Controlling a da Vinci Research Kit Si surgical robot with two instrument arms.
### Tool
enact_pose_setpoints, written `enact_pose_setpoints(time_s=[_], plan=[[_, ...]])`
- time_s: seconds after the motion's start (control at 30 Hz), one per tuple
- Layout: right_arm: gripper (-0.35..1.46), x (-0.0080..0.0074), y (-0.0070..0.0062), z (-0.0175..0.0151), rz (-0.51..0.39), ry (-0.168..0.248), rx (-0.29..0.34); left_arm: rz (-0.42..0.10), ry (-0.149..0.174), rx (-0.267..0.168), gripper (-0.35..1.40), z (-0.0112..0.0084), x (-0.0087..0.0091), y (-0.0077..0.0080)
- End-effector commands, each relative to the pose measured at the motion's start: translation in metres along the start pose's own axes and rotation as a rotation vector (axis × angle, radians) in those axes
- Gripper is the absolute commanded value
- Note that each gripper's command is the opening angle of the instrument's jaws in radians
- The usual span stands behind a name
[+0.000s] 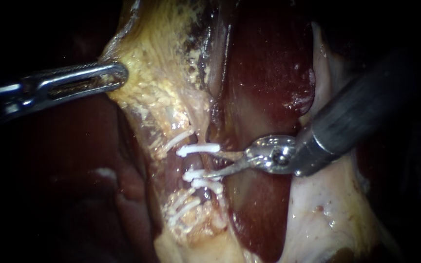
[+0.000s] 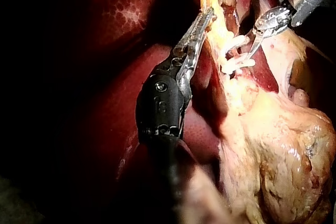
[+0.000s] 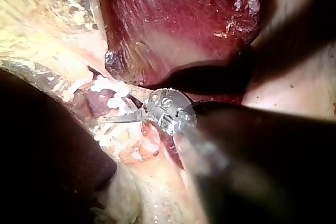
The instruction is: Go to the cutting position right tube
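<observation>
Finding: my right instrument (image 1: 215,164) enters from 2 o'clock, its tip just below centre. Its pincer, two thin blades, stands apart, one blade by the upper clip (image 1: 198,149), the other by the lower clips (image 1: 196,175). The right tube (image 1: 203,161) lies in that gap, at or just ahead of the blade tips. I cannot confirm that the blades fully straddle it.

My left instrument (image 1: 115,77), from 9 o'clock, has its pincer clamped on the fatty tissue (image 1: 147,87) at 11 o'clock.

Assessment: the approach looks nearly complete. What remains is a slight advance until the tube sits between the blades.
</observation>
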Motion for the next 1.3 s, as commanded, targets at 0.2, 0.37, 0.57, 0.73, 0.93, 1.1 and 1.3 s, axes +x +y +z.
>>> enact_pose_setpoints(time_s=[0.2, 0.37, 0.57, 0.73, 0.93, 1.1, 1.3], plan=[[1.41, 0.0003, -0.0001, 0.0009, -0.029, -0.003, 0.024, 0.000, 0.000, 0.000, -0.35, 0.0000, 0.0001, 0.0000], [1.39, 0.0005, -0.0005, 0.0010, -0.168, -0.002, 0.015, 0.000, 0.000, 0.000, -0.35, 0.0000, 0.0001, 0.0001], [1.37, 0.0010, -0.0005, 0.0015, -0.243, -0.003, 0.012, 0.000, 0.000, 0.000, -0.35, 0.0000, 0.0001, 0.0001], [1.37, 0.0015, -0.0006, 0.0022, -0.260, 0.014, 0.015, 0.000, 0.000, 0.000, -0.35, 0.0000, 0.0001, 0.0001], [1.37, 0.0023, -0.0005, 0.0031, -0.259, 0.047, 0.031, 0.000, 0.000, 0.001, -0.35, 0.0001, 0.0001, 0.0003], [1.37, 0.0029, -0.0005, 0.0037, -0.259, 0.064, 0.046, 0.000, 0.000, 0.001, -0.35, 0.0001, 0.0001, 0.0004], [1.37, 0.0033, -0.0004, 0.0039, -0.252, 0.073, 0.050, 0.000, 0.000, 0.001, -0.35, 0.0002, 0.0001, 0.0005]])
